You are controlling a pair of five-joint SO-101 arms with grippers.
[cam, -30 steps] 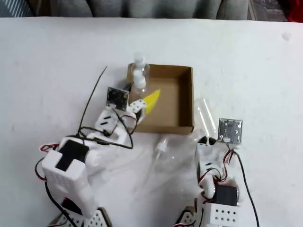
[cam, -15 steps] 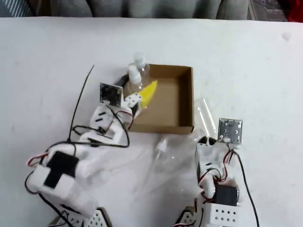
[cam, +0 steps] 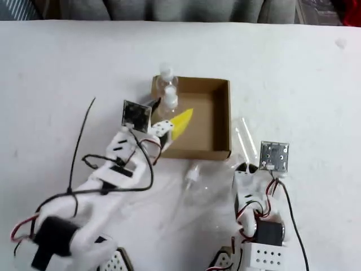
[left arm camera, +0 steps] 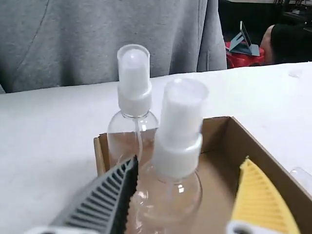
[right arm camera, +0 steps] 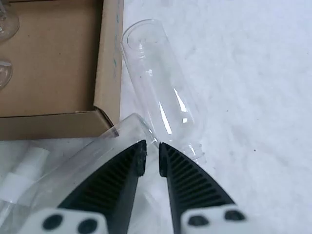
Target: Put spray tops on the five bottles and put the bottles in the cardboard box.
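White table (cam: 293, 68): left tool (left arm camera: 189, 165) spread, capped bottle (left arm camera: 180, 122) upright between jaws in box (cam: 206, 132); right tool (right arm camera: 151, 148) nearly closed, bare bottle (right arm camera: 161, 87) lying ahead.

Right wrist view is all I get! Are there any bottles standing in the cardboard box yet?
Observer: Yes, two. A far bottle stands upright in a corner of the cardboard box, and a near bottle stands right beside it.
Operator: Are their lids on?
Observer: Both wear white spray tops under clear caps.
Operator: Where's the other arm?
Observer: The left gripper sits around the near bottle, and there is a gap between the bottle and the yellow finger.
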